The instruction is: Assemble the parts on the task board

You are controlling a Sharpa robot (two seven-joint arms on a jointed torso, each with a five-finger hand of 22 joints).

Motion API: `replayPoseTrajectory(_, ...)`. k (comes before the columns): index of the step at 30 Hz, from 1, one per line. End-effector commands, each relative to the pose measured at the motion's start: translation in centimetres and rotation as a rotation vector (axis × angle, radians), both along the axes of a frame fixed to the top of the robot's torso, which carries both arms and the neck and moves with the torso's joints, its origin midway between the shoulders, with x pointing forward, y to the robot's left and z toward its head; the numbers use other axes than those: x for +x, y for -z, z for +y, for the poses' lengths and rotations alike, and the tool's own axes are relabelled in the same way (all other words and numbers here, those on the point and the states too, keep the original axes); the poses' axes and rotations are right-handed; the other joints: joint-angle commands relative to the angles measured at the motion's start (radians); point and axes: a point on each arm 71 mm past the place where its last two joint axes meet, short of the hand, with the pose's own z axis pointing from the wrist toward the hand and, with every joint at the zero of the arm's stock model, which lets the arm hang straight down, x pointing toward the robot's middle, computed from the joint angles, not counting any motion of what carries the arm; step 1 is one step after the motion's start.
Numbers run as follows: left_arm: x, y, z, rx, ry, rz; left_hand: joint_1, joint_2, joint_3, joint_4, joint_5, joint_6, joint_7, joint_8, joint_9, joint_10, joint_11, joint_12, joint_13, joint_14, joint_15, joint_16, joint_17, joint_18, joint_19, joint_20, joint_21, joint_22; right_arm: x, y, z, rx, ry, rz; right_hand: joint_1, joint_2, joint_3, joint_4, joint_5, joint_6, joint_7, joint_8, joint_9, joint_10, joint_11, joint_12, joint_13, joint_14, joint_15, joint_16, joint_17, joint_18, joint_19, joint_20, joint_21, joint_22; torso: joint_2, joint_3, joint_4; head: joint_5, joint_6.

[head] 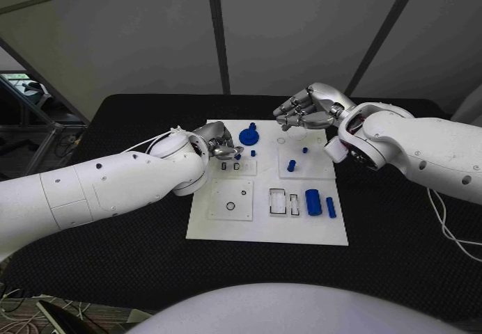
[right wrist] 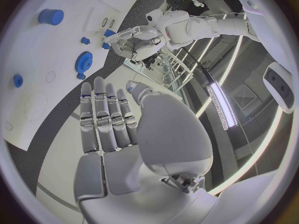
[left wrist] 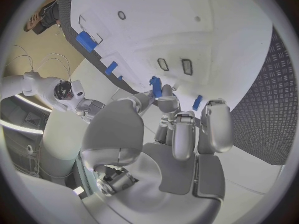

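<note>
While your left hand (head: 217, 140) pinches a small blue part (left wrist: 155, 86) above the task board's (head: 263, 233) left edge, your right hand (head: 307, 108) hovers empty, fingers apart, over its far edge.

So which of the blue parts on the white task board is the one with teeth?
The flat blue gear at the board's far edge, beside the left hand. The other blue pieces are smooth pegs and cylinders.

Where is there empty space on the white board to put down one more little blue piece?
The board's near strip, below the square plate and the blue cylinder, looks bare. So does the patch between that plate and the slots. The far end is crowded: the gear, small pegs, and both hands, left and right.
</note>
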Motion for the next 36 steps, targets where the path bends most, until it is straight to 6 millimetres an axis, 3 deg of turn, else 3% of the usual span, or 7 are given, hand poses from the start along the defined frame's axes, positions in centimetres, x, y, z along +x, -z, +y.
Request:
replayPoseTrajectory(1, 0.15, 0.18, -0.01, 0.038, 0.018, 0.013, 0.011, 0.001, 0.140, -0.134, 0.003, 0.000, -0.004, 0.007, 0.001, 0.005, 0.000, 0.003, 0.000, 0.105, -0.007, -0.004, 0.256, 0.009, 0.004, 0.000, 0.003, 0.048, -0.02, -0.13, 0.13, 0.004, -0.014, -0.006, -0.004, 0.005, 0.007, 0.001, 0.005, -0.001, 0.008, -0.006, 0.001, -0.009, 0.001, 0.000, 0.000, -0.007, 0.001, -0.002, -0.001, 0.012, 0.000, 0.007, -0.004, -0.001, -0.001, 0.0003, 0.0005, 0.000, -0.002)
replayPoseTrajectory(31, -0.04, 0.69, -0.49, 0.121, 0.086, 0.046, 0.006, -0.016, 0.136, -0.136, -0.002, 0.002, -0.005, 0.011, 0.001, 0.014, 0.000, 0.011, 0.008, 0.106, -0.007, 0.000, 0.260, 0.010, 0.002, 0.000, -0.002, 0.045, -0.02, -0.12, 0.12, 0.004, -0.016, -0.004, -0.004, 0.005, 0.007, 0.001, 0.005, -0.001, 0.008, -0.006, 0.001, -0.009, 0.001, 0.000, 0.000, -0.007, 0.001, -0.002, -0.001, 0.012, 0.000, 0.007, -0.004, -0.001, 0.000, 0.0012, 0.0012, -0.004, -0.007)
replayPoseTrajectory(36, -0.19, 0.83, -0.54, 0.132, 0.099, 0.060, 0.006, -0.019, 0.135, -0.137, -0.002, 0.002, -0.006, 0.011, 0.001, 0.014, -0.001, 0.010, 0.007, 0.106, -0.007, 0.000, 0.260, 0.011, 0.001, 0.000, -0.003, 0.044, -0.02, -0.12, 0.14, 0.004, -0.016, -0.004, -0.004, 0.005, 0.007, 0.001, 0.005, -0.001, 0.008, -0.006, 0.001, -0.009, 0.001, 0.000, 0.000, -0.007, 0.001, -0.002, -0.001, 0.012, 0.000, 0.007, -0.004, -0.001, -0.001, -0.0001, 0.0017, -0.003, -0.009)
